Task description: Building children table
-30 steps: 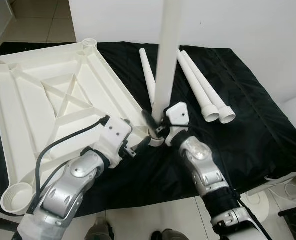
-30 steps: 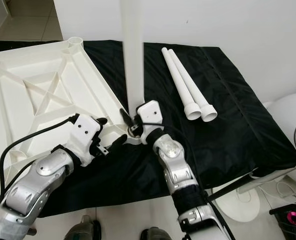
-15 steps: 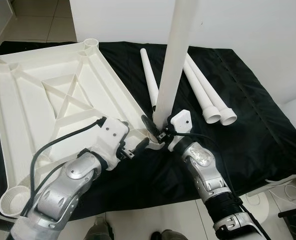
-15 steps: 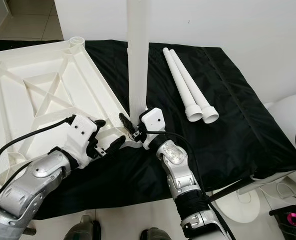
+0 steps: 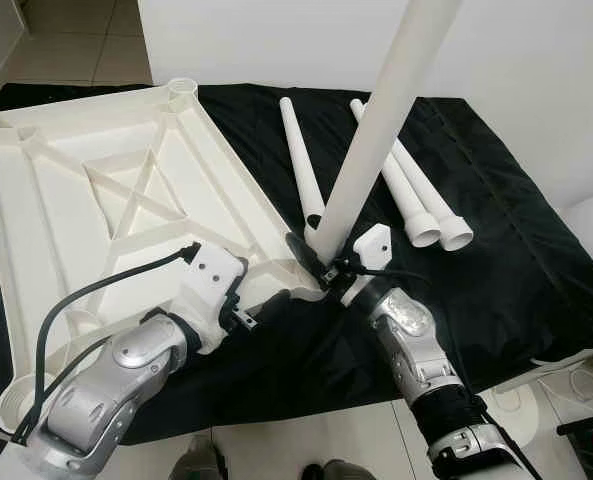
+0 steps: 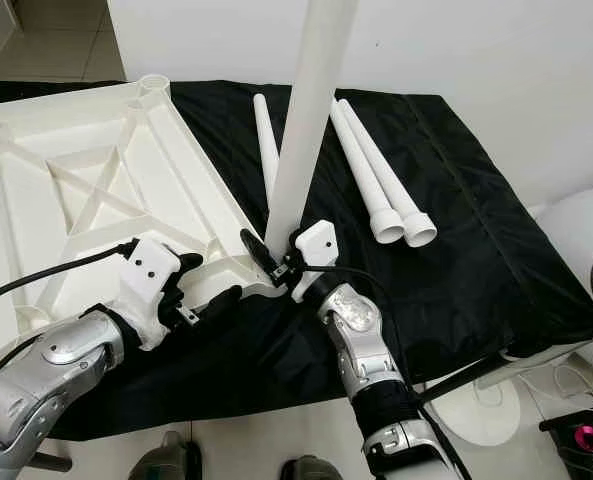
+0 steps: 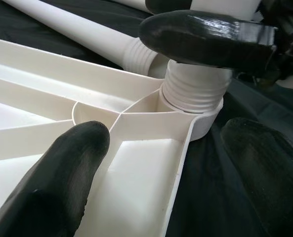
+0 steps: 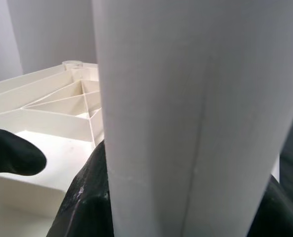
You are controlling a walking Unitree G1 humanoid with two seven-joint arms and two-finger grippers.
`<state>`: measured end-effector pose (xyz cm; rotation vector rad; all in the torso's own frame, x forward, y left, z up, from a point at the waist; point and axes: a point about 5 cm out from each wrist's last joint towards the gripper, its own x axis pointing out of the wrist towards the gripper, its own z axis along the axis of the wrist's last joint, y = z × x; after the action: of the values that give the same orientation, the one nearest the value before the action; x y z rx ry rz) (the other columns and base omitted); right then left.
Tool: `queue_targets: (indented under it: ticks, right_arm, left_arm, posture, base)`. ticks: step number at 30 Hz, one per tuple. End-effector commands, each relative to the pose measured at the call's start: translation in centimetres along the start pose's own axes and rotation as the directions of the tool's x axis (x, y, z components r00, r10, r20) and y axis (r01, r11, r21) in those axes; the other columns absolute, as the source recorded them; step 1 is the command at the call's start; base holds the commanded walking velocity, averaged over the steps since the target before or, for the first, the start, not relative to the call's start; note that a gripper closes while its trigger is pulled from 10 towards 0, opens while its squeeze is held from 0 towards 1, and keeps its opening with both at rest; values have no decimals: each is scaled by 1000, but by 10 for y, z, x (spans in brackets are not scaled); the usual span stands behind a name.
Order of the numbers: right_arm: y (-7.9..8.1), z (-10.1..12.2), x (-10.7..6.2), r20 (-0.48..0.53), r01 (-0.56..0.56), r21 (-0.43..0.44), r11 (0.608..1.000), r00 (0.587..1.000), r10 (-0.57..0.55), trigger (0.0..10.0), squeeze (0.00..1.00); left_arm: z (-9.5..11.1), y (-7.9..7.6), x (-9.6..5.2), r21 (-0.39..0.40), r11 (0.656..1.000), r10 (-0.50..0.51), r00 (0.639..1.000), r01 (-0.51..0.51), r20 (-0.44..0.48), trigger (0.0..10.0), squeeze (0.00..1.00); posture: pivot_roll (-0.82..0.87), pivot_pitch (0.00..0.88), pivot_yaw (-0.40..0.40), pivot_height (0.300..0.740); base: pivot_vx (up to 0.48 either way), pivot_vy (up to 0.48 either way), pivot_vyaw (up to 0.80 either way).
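Tilting now toward the far right, the table leg [image 5: 376, 125] leans where a second ago it stood nearly upright, and the left arm has drawn back toward the near left. The right end effector [image 5: 321, 262] pinches the leg close above its threaded end, which sits in the near-right corner socket [image 7: 193, 111] of the upturned white tabletop [image 5: 96, 200]. The left end effector [image 6: 201, 295] is spread, one finger [image 7: 62, 168] hovering above the tabletop's ribbed frame, the other just outside its edge beside the socket. Three more legs [image 5: 416, 195] lie on the black cloth [image 5: 496, 220] covering the surface, right of the tabletop.
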<state>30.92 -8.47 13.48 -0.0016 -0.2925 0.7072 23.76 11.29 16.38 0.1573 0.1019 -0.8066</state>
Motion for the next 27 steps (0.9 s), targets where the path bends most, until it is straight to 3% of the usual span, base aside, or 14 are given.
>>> queue_targets:
  ticks: [1,7,9,15,25,27]
  right_arm:
    - [-1,-26,-15,-128,33,37,999,991,-28,10000,0]
    - [3,-29,-15,-145,17,46,999,989,-10,10000,0]
    - [1,-35,-9,-230,61,49,997,972,-48,10000,0]
    - [-1,-34,-1,-265,93,75,993,962,-70,10000,0]
    - [-3,-34,3,-266,112,92,989,960,-84,10000,0]
    - [-5,-30,3,-242,152,43,987,961,-138,10000,0]
  left_arm:
    - [7,-12,-2,12,978,-210,978,210,15,10000,0]
    - [8,-9,-3,18,980,-198,980,198,15,10000,0]
    - [10,-7,-4,19,983,-184,983,184,20,10000,0]
    - [11,-7,-4,25,983,-182,983,182,23,10000,0]
    - [12,-7,-4,30,983,-181,983,180,23,10000,0]
    - [12,-7,-4,35,984,-177,984,176,19,10000,0]
  posture:
    - [45,102,-86,740]
    - [52,102,-91,740]
    - [56,99,-93,740]
    - [60,94,-96,740]
    - [64,90,-98,740]
    - [65,89,-100,740]
  base:
    - [0,0,0]
    - [0,0,0]
    - [0,0,0]
    - [0,0,0]
    - [0,0,0]
    - [0,0,0]
